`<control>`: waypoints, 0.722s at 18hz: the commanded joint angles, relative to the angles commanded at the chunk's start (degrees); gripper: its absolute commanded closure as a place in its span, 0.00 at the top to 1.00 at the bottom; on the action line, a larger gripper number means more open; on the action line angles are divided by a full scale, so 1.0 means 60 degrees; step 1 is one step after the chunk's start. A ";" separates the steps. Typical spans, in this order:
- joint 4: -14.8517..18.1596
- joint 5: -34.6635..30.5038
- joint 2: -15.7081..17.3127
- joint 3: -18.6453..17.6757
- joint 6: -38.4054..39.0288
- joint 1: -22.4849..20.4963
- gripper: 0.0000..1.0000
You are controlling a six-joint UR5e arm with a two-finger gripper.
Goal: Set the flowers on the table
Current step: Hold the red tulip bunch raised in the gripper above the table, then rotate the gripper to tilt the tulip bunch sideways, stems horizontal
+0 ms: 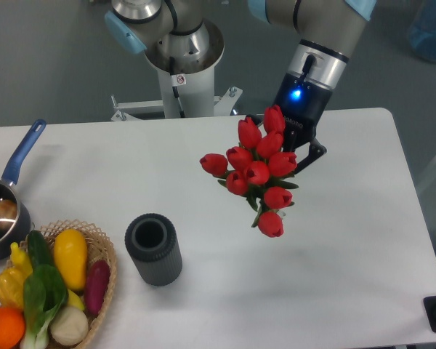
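We carry the flowers point(258, 174), clamped in our end effector point(305, 149), above the desk point(363, 240) at frame centre-right; next we should lower and release them.

One fixed camera looks steeply down from the front of the desk point(349, 291), opposite the arm's pedestal point(182, 87), at middling range. Nearly the whole top fits; its left and near edges are cropped, cutting the basket point(105, 254) and pan point(7, 211). Grey floor point(43, 65) fills the background.
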State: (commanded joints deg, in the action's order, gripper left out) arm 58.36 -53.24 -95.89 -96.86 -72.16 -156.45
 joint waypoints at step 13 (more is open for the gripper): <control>0.0073 -0.2492 -0.0161 -0.0087 -0.0512 0.0880 0.40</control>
State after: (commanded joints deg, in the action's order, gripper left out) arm 58.80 -68.19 -96.86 -97.38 -75.23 -151.17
